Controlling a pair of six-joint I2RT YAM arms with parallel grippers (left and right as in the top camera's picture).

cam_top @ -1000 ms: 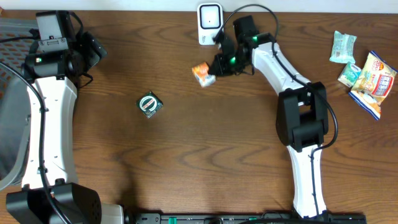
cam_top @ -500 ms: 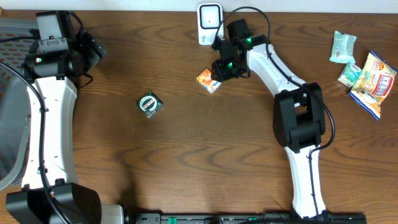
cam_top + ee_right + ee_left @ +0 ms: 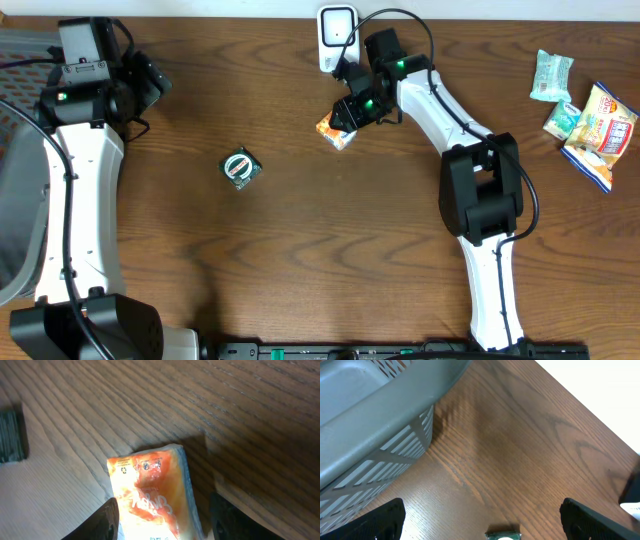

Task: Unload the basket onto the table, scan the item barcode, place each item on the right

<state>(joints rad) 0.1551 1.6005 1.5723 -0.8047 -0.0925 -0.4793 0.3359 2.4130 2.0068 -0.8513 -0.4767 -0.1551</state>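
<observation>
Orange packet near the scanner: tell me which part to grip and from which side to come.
Grip the orange packet across its two long side edges, coming straight down from above. It lies flat on the table, so probably only its edges offer purchase. The right gripper hangs open over it, one finger on either side.

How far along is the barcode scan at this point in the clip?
Done: the orange packet lies on the table near the scanner; whether it was scanned cannot be told. In hand: nothing; the right hand straddles the packet with jaws open, and the left hand hangs open by the basket. Left: the green item and the snack packets at the right lie untouched.
</observation>
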